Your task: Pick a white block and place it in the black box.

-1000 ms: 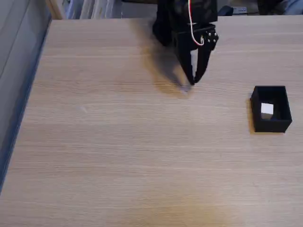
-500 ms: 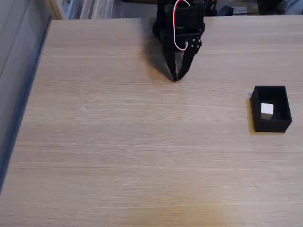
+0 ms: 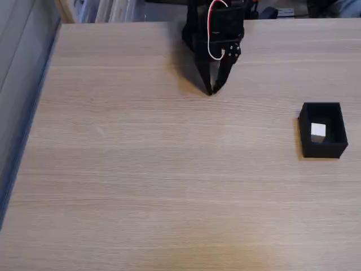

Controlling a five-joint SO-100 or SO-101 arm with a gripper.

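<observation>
In the fixed view the black box [image 3: 323, 130] sits on the light wood-grain table [image 3: 169, 180] near the right edge of the picture, about halfway down, its open top facing up and its thin walls standing upright. Inside it lies the white block [image 3: 318, 131], resting on the dark floor of the box, slightly left of the middle and closer to the left wall than to the right one; the cube's top face is bright and one side is a little shaded. The cube takes up only a small part of the inside, with dark floor showing around it on the right and at the far end. The box is the one container on the table and the cube is the one thing in it. Well apart from the box, toward the top centre of the picture, the black arm [image 3: 217, 22] reaches down with a red and white cable looping across its front. Its fingers [image 3: 211, 90] point down at the table, converging to a narrow tip with the two tips pressed together or almost so, clenched on nothing, and they are close above or at the wood surface. A grey panel runs along the left side of the table, and pale clutter sits beyond its far edge
</observation>
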